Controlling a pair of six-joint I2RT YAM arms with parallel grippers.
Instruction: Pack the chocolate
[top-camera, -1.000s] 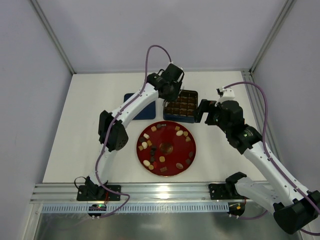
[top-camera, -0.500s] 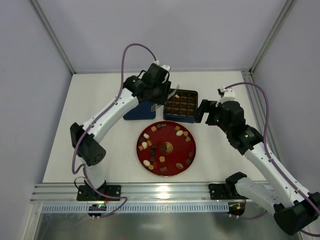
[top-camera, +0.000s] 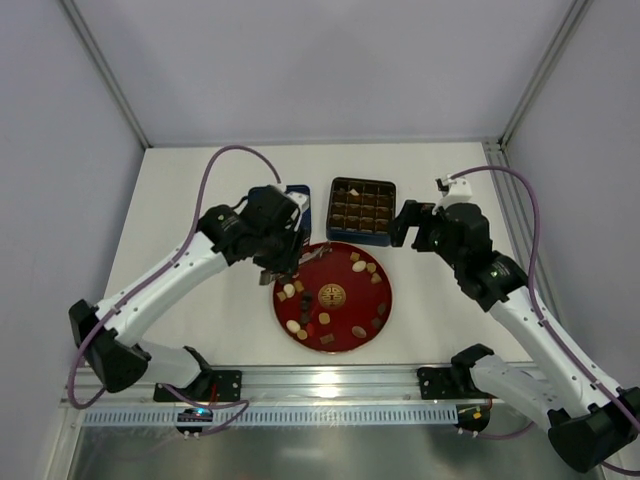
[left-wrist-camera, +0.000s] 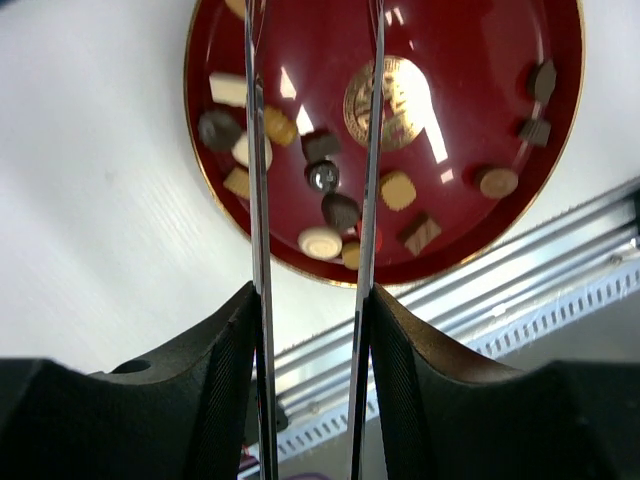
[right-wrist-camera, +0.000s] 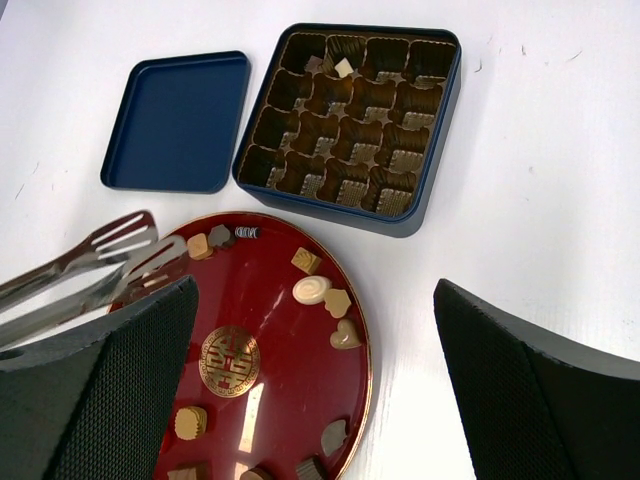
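Several chocolate pieces (top-camera: 357, 267) in brown, tan and cream lie around the red plate (top-camera: 345, 282). My left gripper (top-camera: 283, 250) holds metal tongs (left-wrist-camera: 255, 150), whose two blades reach over the plate's left side above chocolate (left-wrist-camera: 320, 242). The tong tips (right-wrist-camera: 90, 260) hang spread at the plate's edge with nothing between them. The blue tin (right-wrist-camera: 345, 212) sits behind the plate, one cream piece (right-wrist-camera: 343, 67) in a back cell. My right gripper (right-wrist-camera: 315, 283) is open, hovering beside the tin's right side.
The tin's blue lid (right-wrist-camera: 175, 120) lies flat to the left of the tin, partly under my left arm in the top view. An aluminium rail (top-camera: 330, 385) runs along the table's near edge. White walls close in the back and sides.
My left arm has swung from over the tin to the plate's left edge, carrying the tongs. The right arm has stayed still.
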